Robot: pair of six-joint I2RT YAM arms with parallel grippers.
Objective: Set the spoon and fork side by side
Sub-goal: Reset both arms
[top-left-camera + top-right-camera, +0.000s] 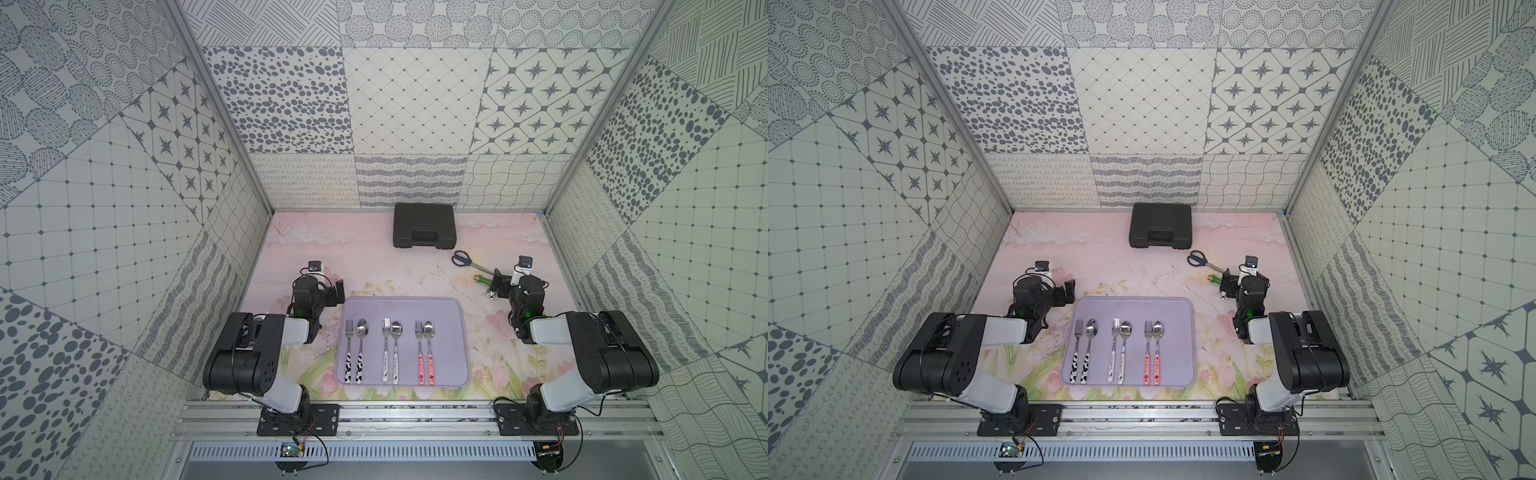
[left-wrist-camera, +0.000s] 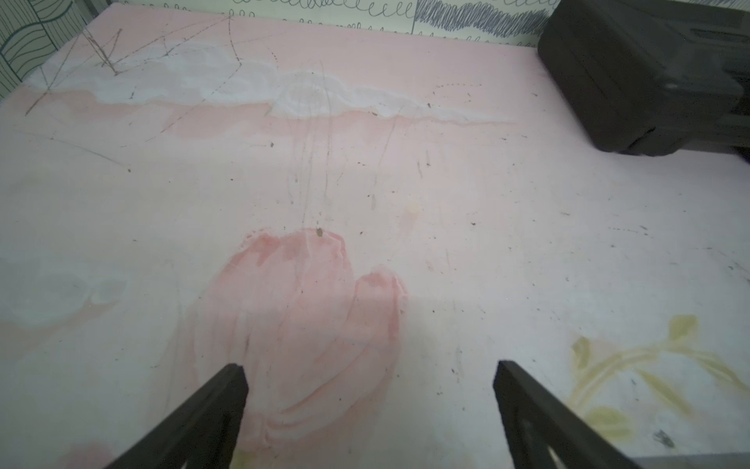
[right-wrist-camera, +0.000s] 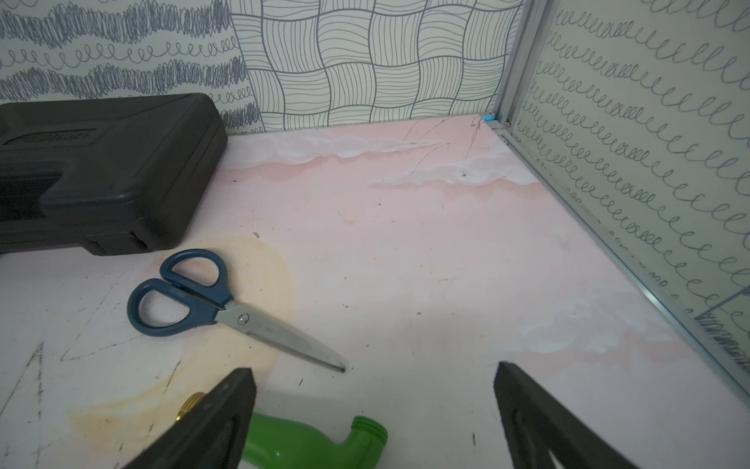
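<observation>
A lavender tray (image 1: 451, 316) lies between the two arms in both top views (image 1: 1181, 316). On it lie three fork-and-spoon pairs, handles toward the front. The fork (image 1: 348, 353) and spoon (image 1: 360, 353) at the left have black-and-white handles. The middle fork (image 1: 386, 351) and spoon (image 1: 396, 353) have white handles, and the right-hand fork (image 1: 419, 353) and spoon (image 1: 429, 353) have red ones. Each fork lies close beside its spoon. My left gripper (image 1: 337, 293) (image 2: 370, 367) hangs open and empty behind the tray's left corner. My right gripper (image 1: 498, 284) (image 3: 373, 370) is open and empty behind its right corner.
A shut black case (image 1: 424, 225) (image 3: 101, 162) stands at the back wall. Blue-handled scissors (image 1: 465, 261) (image 3: 203, 300) and a green plastic nozzle (image 1: 484, 280) (image 3: 308, 442) lie close to the right gripper. Patterned walls close off three sides.
</observation>
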